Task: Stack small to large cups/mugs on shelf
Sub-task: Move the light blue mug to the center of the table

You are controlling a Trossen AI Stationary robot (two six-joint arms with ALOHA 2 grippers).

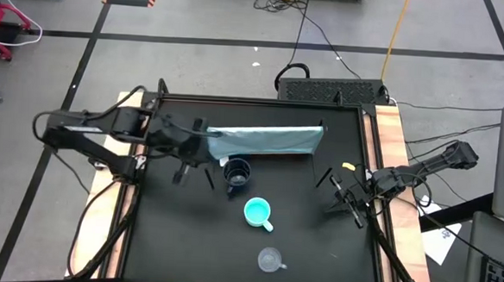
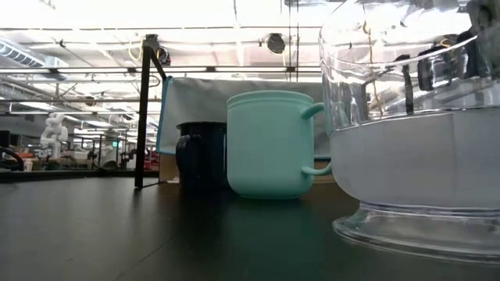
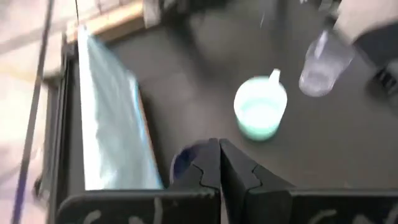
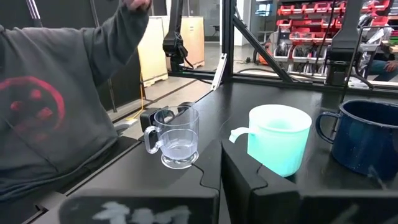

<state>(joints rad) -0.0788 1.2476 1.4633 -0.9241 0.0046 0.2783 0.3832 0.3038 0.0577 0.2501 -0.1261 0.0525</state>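
Three mugs stand upright and apart on the black table. The navy mug (image 1: 237,173) is nearest the shelf. The turquoise mug (image 1: 259,213) comes after it, and the clear mug (image 1: 269,260) is by the near edge. The pale blue shelf (image 1: 265,140) rises behind them across the far half of the table. My left gripper (image 3: 219,163) is shut and empty. It hangs tilted down above the table, just left of the navy mug (image 3: 186,158), by the shelf's left end (image 1: 213,148). My right gripper (image 4: 221,163) is shut and held level at the table's right side (image 1: 340,199), pointing at the mugs.
A person in a grey sweatshirt (image 4: 50,93) stands close by the table's near edge, beside the clear mug (image 4: 174,137). Wooden rails (image 1: 389,131) and a black frame border the table. Bare black tabletop (image 1: 178,232) lies left of the mugs.
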